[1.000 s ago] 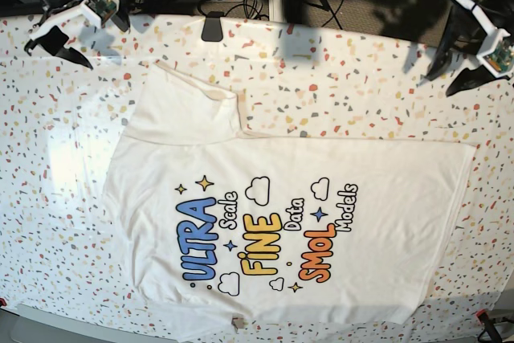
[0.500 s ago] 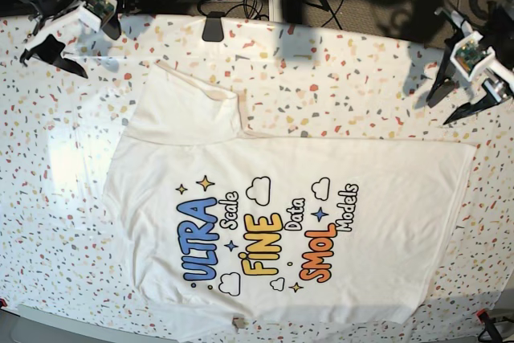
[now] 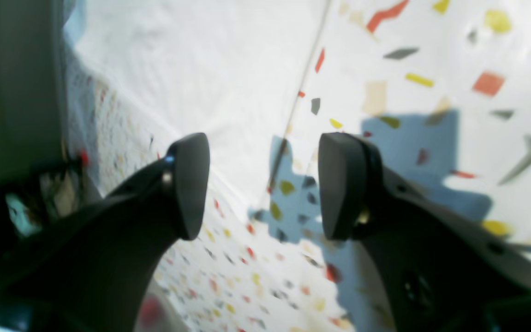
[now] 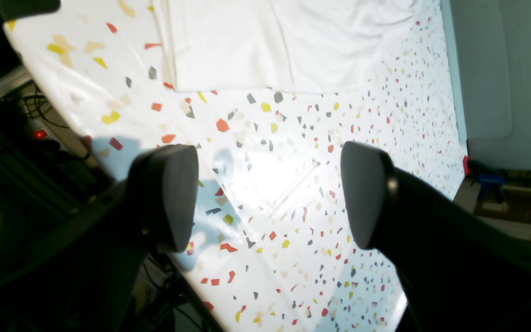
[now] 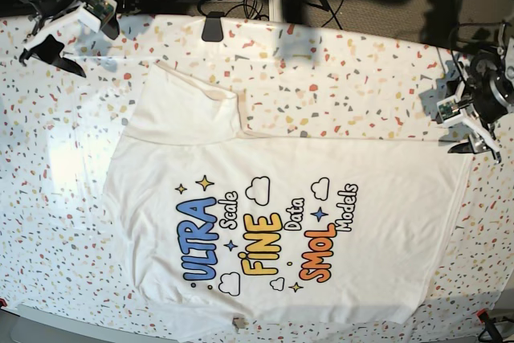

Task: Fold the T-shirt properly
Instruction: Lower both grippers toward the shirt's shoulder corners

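While both pincers are held spread and empty, the large white printed cotton T-shirt (image 5: pixel 281 222) is spread flat near the speckled surface's (image 5: pixel 353 78) front edge; if the left pincer (image 5: pixel 464 128) pinches a single layer at the hem corner, a crooked fold could result.

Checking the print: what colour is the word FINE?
Yellow, on the T-shirt; clearest in the base view.
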